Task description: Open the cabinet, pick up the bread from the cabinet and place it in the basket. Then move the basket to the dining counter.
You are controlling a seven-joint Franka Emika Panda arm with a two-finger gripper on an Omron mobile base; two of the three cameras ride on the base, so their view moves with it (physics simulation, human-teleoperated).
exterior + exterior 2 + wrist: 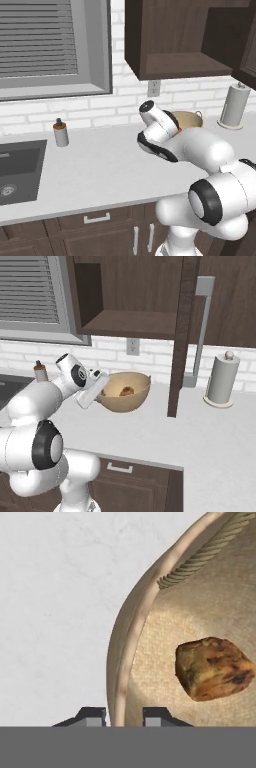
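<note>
The gripper (124, 714) is clamped on the rim of the basket (131, 397), one dark finger tip on the outer side of the wall and one on the inner side, as seen at the bottom centre of the hand view. In the right base view the hand sits at centre left of the frame, against the left edge of the basket.

The basket is a round, bowl-shaped vessel with smooth tan outer sides, a rounded lip and a coarse woven lining inside. A twisted rope handle (207, 552) runs along the inner wall at the upper right of the hand view.

The bread (212, 668) lies on the basket floor, at right of centre in the hand view. It is a small lumpy piece with a mottled golden-brown crust and darker patches. It rests apart from the wall held by the gripper.

The basket stands on the light grey worktop (100, 170), a matte surface with faint marbling.

The cabinet (135, 296), dark brown with visible wood grain, occupies the top of both base views. Its door (180, 336) stands open, edge-on to the camera. A long, straight silver bar handle (201, 331) shows just right of the door.
</note>
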